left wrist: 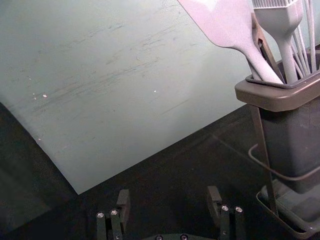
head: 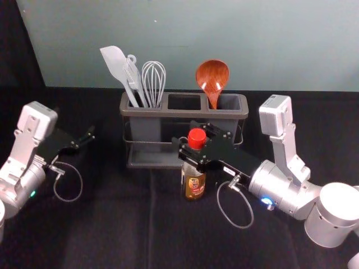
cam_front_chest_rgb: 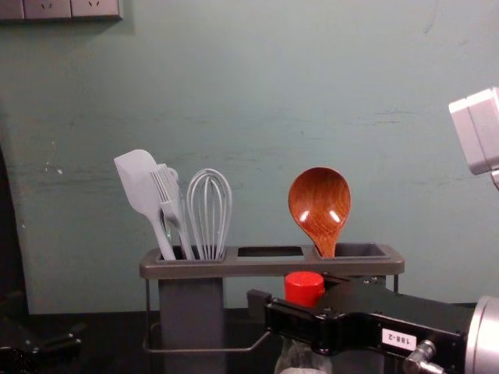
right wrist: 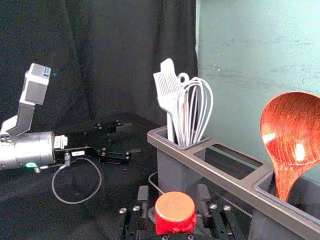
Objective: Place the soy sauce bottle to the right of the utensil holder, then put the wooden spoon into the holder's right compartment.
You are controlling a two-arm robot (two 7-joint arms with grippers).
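The right gripper (head: 196,151) is in front of the utensil holder (head: 179,114), its fingers (right wrist: 203,197) closed partway around the soy sauce bottle (head: 194,188) just under its red cap (head: 197,138)—one on either side. The bottle is upright before the holder's right half, not beside its right end; I can't tell whether its base touches the table (head: 112,224).

Over on the left, the left gripper (head: 84,142) hangs well apart from the holder, fingers (left wrist: 123,200) spread wide with nothing between them. Dark cloth stretches between that gripper and the holder's left end.

The holder's front rim and wire rail stand close behind the right gripper, whose arm slants in across the room by the holder's right end. The wooden spoon (head: 212,75) already leans in the right compartment, bowl up, while the spatula (head: 114,63), brush (cam_front_chest_rgb: 165,191) and whisk (head: 153,78) crowd the left one.
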